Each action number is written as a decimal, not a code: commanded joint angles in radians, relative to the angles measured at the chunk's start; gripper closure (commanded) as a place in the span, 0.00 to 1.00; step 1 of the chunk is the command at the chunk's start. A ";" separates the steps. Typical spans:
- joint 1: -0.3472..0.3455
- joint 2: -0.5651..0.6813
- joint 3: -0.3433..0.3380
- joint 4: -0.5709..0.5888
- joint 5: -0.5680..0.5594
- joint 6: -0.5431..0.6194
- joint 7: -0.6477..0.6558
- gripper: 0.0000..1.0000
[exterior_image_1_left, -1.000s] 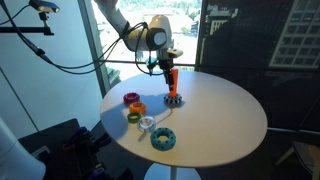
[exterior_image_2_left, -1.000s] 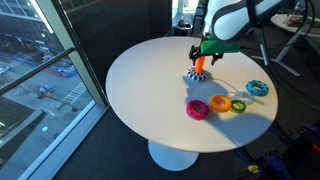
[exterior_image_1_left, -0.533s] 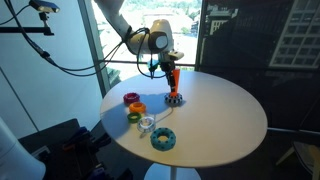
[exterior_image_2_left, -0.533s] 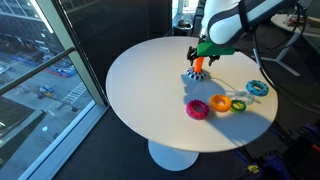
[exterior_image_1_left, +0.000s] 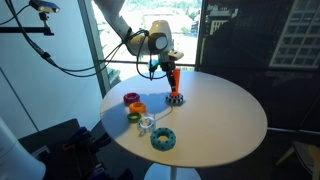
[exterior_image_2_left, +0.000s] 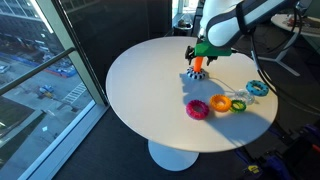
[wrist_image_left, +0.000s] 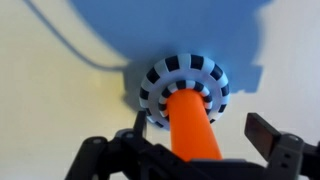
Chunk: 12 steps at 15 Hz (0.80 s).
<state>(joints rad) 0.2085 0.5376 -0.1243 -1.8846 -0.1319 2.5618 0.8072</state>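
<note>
One orange peg (wrist_image_left: 192, 128) on striped base (wrist_image_left: 160, 80), end effector (wrist_image_left: 200, 126) spread apart either side, round white table (exterior_image_1_left: 225, 120)

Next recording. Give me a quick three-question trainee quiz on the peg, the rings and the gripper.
1. True or false: the gripper is shut on the orange peg.
2. Which lies farthest from the peg? A magenta ring, B teal ring, C orange ring.
3. In the wrist view, what pattern marks the base around the peg's foot?
Key: 1 false, the jaws stand open on either side; 2 B; 3 black-and-white stripes.
</note>
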 joint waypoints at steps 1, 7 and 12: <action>0.006 -0.040 -0.004 -0.038 0.015 0.039 0.018 0.00; 0.006 -0.157 0.011 -0.146 0.045 0.099 0.010 0.00; 0.007 -0.195 0.008 -0.192 0.032 0.061 0.039 0.00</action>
<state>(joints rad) 0.2129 0.3814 -0.1145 -2.0342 -0.1035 2.6450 0.8164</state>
